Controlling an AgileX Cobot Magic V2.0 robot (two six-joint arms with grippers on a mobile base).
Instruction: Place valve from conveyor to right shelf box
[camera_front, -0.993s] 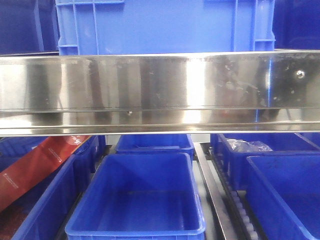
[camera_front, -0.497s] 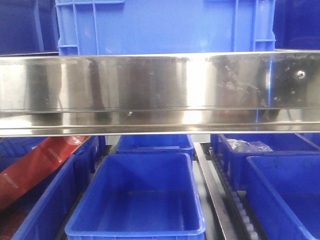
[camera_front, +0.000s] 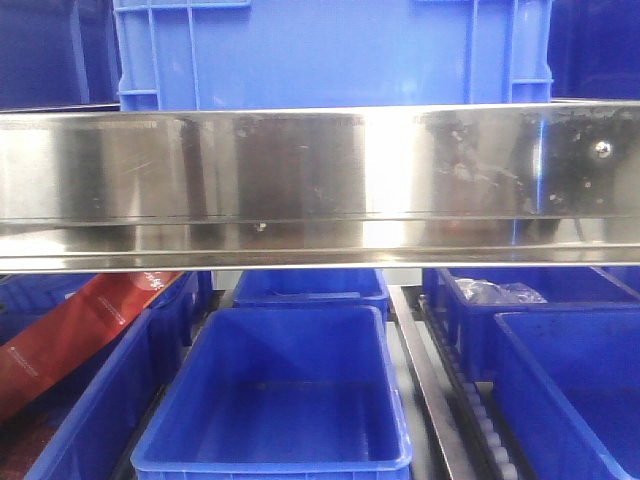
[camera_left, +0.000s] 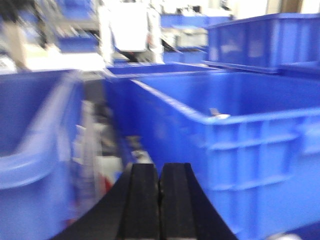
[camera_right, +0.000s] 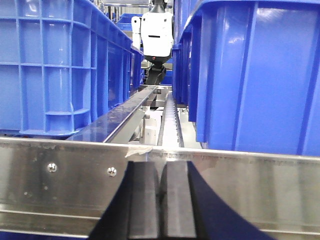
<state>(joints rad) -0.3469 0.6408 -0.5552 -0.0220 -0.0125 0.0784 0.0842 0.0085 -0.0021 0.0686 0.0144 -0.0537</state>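
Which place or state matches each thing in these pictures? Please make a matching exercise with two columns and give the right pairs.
Things:
1. shiny stainless steel beam
2. red flat package
3. clear plastic bag
4. left gripper

Places or states:
A. in the blue bin at the lower left
B. shut, nothing held
C. across the front view, above the lower bins
D. in the blue bin at the right, further back

Pairs: 1-C, 2-A, 3-D, 4-B

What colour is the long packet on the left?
Red, with small white print; the front-facing view shows it best.
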